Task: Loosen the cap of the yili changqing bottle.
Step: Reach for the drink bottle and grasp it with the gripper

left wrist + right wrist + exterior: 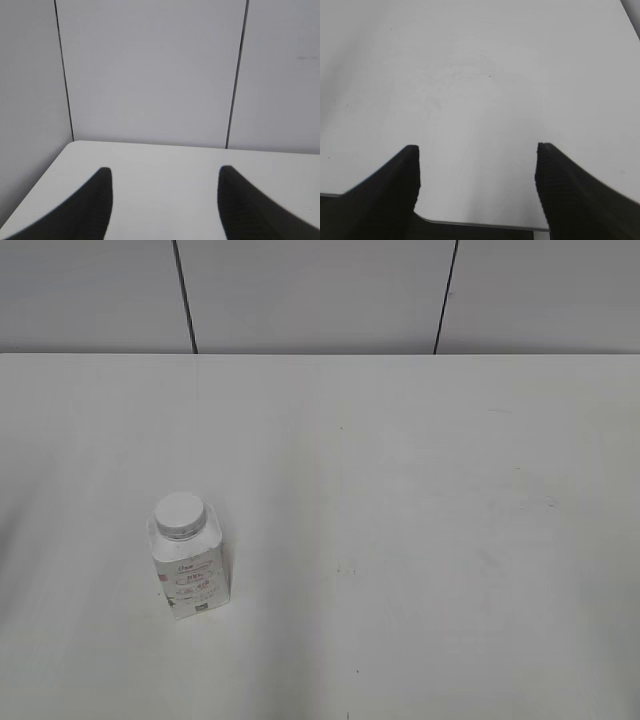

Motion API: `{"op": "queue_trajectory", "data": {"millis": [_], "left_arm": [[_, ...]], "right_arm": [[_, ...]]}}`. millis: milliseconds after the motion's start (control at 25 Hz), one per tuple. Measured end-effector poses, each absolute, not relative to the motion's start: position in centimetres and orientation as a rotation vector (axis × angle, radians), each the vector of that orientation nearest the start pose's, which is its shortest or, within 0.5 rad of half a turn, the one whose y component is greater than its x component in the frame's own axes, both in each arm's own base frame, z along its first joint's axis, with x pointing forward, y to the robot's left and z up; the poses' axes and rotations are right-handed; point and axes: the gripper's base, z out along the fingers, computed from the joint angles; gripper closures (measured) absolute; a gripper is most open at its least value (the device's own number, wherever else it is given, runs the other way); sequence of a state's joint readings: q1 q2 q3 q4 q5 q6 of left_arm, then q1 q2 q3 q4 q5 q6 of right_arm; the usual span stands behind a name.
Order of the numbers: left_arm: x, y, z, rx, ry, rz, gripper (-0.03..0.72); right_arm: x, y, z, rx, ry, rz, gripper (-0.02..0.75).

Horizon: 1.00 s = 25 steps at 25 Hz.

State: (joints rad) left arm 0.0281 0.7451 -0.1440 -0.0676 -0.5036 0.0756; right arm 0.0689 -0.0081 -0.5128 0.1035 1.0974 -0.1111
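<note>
White table (420, 490) (grey panelled wall (310, 290) behind) | capped bottle (190, 570) upright | both jaws spread, empty

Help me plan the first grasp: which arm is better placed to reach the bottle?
Probably left: the bottle stands upright on the table's left side, cap on. Neither open hand, left or right, is near it yet.

Left hand (165, 172), right hand (477, 150): black, curved, tapered fingers.
</note>
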Motion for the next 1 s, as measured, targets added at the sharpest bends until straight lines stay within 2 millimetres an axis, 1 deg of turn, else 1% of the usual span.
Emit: {"op": "queue_trajectory", "data": {"millis": [200, 240, 320, 400, 520, 640, 760, 840, 1000], "left_arm": [[15.7, 0.7, 22.9, -0.01, 1.574, 0.076, 0.27], [16.3, 0.7, 22.2, -0.002, 1.605, 0.078, 0.27], [16.9, 0.6, 21.5, 0.016, 1.639, 0.079, 0.27], [17.3, 0.3, 20.8, 0.074, 1.67, 0.078, 0.27], [17.6, -0.7, 19.9, 0.24, 1.706, 0.058, 0.27], [17.7, -1.7, 19.1, 0.334, 1.743, -0.04, 0.27], [17.8, -2.7, 17.8, 0.459, 1.79, -0.138, 0.27], [17.9, -3.4, 17.1, 0.547, 1.789, -0.202, 0.27], [18.1, -4.2, 15.1, 0.643, 1.85, -0.296, 0.27]], "right_arm": [[-1.0, 0.8, 27.8, -0.193, 2.048, 0.098, 0.174], [-1.0, 0.8, 27.8, -0.193, 2.048, 0.098, 0.174], [-1.0, 0.8, 27.8, -0.193, 2.048, 0.098, 0.174], [-1.0, 0.8, 27.8, -0.193, 2.048, 0.098, 0.174], [-1.0, 0.8, 27.8, -0.193, 2.048, 0.098, 0.174], [-1.0, 0.8, 27.8, -0.193, 2.048, 0.098, 0.174], [-1.0, 0.8, 27.8, -0.193, 2.048, 0.098, 0.174], [-1.0, 0.8, 27.8, -0.193, 2.048, 0.098, 0.174], [-1.0, 0.8, 27.8, -0.193, 2.048, 0.098, 0.174]]}}
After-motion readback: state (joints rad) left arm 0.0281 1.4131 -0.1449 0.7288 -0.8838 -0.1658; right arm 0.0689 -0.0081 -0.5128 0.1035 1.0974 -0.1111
